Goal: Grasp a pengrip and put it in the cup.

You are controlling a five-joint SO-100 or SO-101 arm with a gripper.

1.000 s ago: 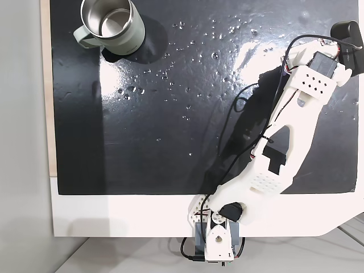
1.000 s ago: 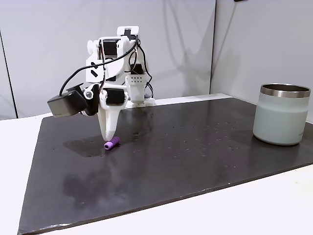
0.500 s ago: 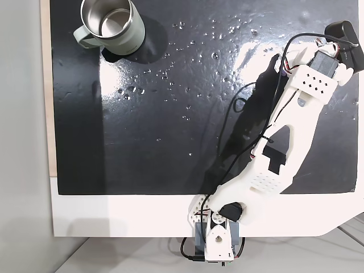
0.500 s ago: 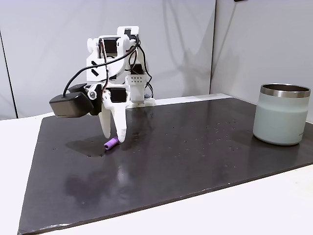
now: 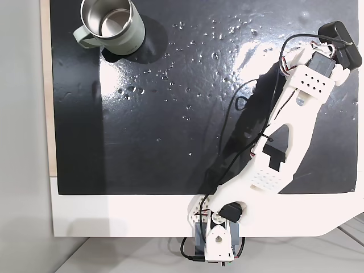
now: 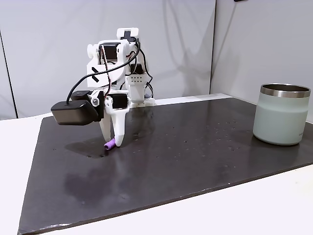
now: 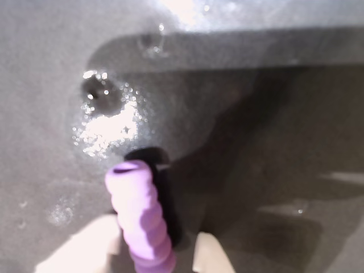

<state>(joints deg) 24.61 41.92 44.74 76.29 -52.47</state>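
The pengrip (image 6: 109, 145), a small light-purple ribbed tube, lies on the black mat (image 6: 195, 156) at its left side in a fixed view. My gripper (image 6: 112, 143) points down over it, open, one white finger on either side. In the wrist view the pengrip (image 7: 140, 211) runs up from the bottom edge between the two fingertips (image 7: 85, 245), with a dark gap left on its right side. The cup (image 5: 108, 25), a sage-green mug with a steel inside, stands upright at the mat's far corner, and shows as the cup (image 6: 282, 114) at the right, far from the gripper.
The white arm (image 5: 290, 131) reaches from its base (image 5: 216, 242) at the table's near edge across the mat's right side, covering the pengrip from above. A black camera block (image 6: 76, 112) hangs beside the gripper. Glossy mat stretches between gripper and cup.
The gripper's fingers have parted from shut to open. The gripper has come down and now straddles the pengrip, which has stayed in place. The cup has not moved.
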